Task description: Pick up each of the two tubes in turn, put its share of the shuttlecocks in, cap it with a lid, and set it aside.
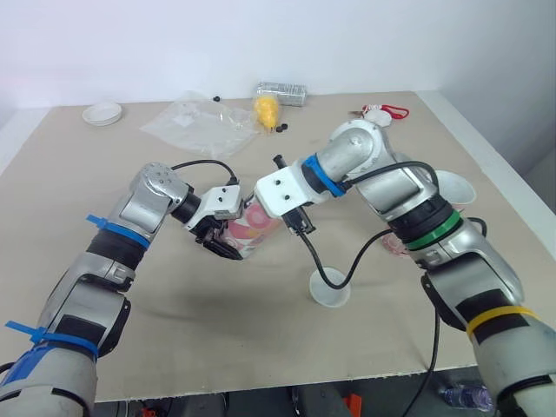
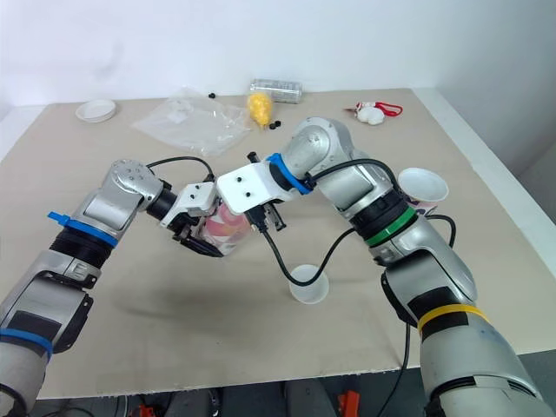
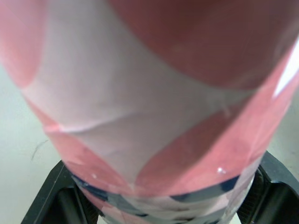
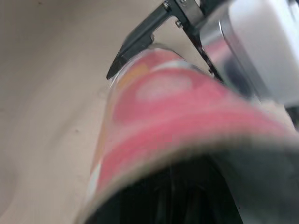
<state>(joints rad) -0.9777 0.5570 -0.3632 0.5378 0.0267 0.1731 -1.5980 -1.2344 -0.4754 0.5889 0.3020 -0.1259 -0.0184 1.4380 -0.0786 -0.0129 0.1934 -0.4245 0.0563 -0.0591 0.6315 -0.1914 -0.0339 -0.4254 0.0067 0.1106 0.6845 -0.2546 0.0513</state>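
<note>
The left gripper [image 1: 228, 241] clamps the glossy pink-and-white patterned tube [image 1: 258, 223] between its fingers [image 3: 51, 196], mouth tilted toward the right gripper [image 1: 280, 215], probably for loading. Whether the right one grips anything, I cannot tell.

The two eye views look forward and down from the head over the counter [image 1: 261, 339], sharing one scene. Both wrist views sit very close to the same pink tube [image 3: 149, 93].
</note>
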